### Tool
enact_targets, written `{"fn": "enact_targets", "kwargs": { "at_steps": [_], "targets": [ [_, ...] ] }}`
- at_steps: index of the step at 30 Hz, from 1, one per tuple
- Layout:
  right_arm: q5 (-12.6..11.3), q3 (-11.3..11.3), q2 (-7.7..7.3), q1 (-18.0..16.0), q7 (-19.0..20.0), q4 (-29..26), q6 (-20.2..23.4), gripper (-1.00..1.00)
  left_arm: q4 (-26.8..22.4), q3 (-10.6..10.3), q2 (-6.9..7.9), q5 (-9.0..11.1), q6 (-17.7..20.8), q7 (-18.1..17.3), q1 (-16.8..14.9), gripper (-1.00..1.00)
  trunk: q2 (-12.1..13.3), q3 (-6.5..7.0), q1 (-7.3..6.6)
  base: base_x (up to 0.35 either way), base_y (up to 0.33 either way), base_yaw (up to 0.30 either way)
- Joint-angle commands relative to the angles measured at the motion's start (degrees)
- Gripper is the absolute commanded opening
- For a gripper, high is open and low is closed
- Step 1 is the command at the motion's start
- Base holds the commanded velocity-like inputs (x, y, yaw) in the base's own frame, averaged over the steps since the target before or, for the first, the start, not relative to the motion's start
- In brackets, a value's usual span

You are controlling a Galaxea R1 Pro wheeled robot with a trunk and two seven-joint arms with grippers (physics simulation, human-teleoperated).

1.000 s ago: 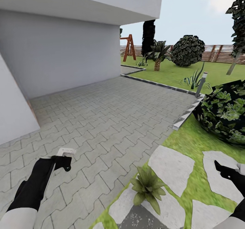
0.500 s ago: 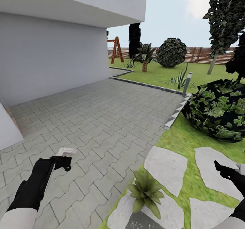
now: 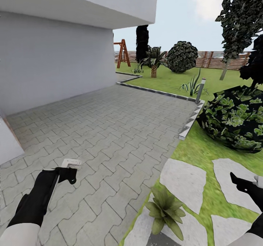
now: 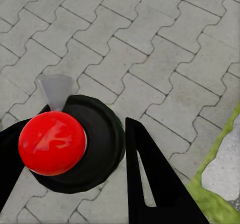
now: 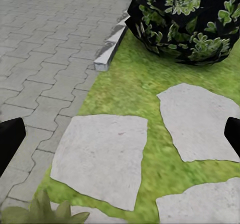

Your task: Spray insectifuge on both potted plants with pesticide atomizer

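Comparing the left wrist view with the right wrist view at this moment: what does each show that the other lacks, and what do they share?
Left wrist only: the pesticide atomizer seen from above, round red knob and pale flared nozzle, sitting between the left gripper fingers.

Right wrist only: a big dark round bush, a corner of a potted plant, and the right gripper with fingers wide apart and nothing between them.

Both: grey paving, green lawn and pale stepping stones.

Open grey paving [image 3: 120, 129] lay ahead, bounded by the white wall [image 3: 54, 56] at the left; a potted plant [image 3: 166, 210] sat low between the arms; passage rightward was blocked by a dark round bush [image 3: 233, 120] beyond the stepping stones [image 3: 182, 182].
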Motion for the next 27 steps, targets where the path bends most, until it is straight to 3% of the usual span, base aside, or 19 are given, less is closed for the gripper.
{"fn": "enact_targets", "kwargs": {
  "at_steps": [1,16,19,20,21,23,25,27],
  "targets": [
    [0.22,-0.13,0.04,-0.11,0.41,-0.16,0.26,1.00,-0.05,0.08,0.00,-0.59,0.11,-0.57,-0.05,-1.00,-0.13,-0.13,0.04,0.001,0.241,-0.024],
    [0.27,-0.13,0.04,-0.11,0.39,-0.37,0.26,1.00,-0.14,0.05,0.09,-0.58,0.16,-0.57,0.02,-1.00,-0.13,0.15,0.04,0.000,0.057,-0.073],
    [0.29,-0.13,0.04,-0.11,0.41,-1.40,0.27,1.00,-0.47,-0.24,0.24,-0.59,0.75,-0.63,-0.05,-1.00,-0.13,0.15,0.04,0.000,0.000,0.000],
    [0.24,-0.13,0.04,-0.11,0.40,-1.87,0.26,1.00,-0.64,-1.72,0.35,-0.56,0.86,-1.18,-0.91,-1.00,-0.13,0.15,0.04,0.000,0.000,0.000],
    [0.27,-0.16,0.04,-0.11,0.40,-1.92,0.26,1.00,-1.13,-3.06,0.40,-0.53,0.87,-2.65,-1.55,-1.00,-0.13,0.15,0.04,0.000,0.000,0.000],
    [0.30,-0.20,0.04,-0.11,0.39,-1.94,0.26,1.00,-2.50,-5.70,0.50,-0.54,0.87,-10.16,-2.85,-1.00,-0.13,0.15,0.04,0.000,0.000,0.000],
    [0.35,-0.21,0.04,-0.11,0.39,-1.96,0.26,1.00,-3.77,-6.94,0.70,-0.66,0.87,-20.10,-4.84,-1.00,-0.13,0.15,0.04,0.000,0.000,0.000],
    [0.39,-0.22,0.04,-0.11,0.39,-1.96,0.26,1.00,-4.32,-7.27,0.94,-0.72,0.83,-26.97,-7.00,-1.00,-0.13,0.15,0.04,0.000,0.000,0.000]
  ]
}}
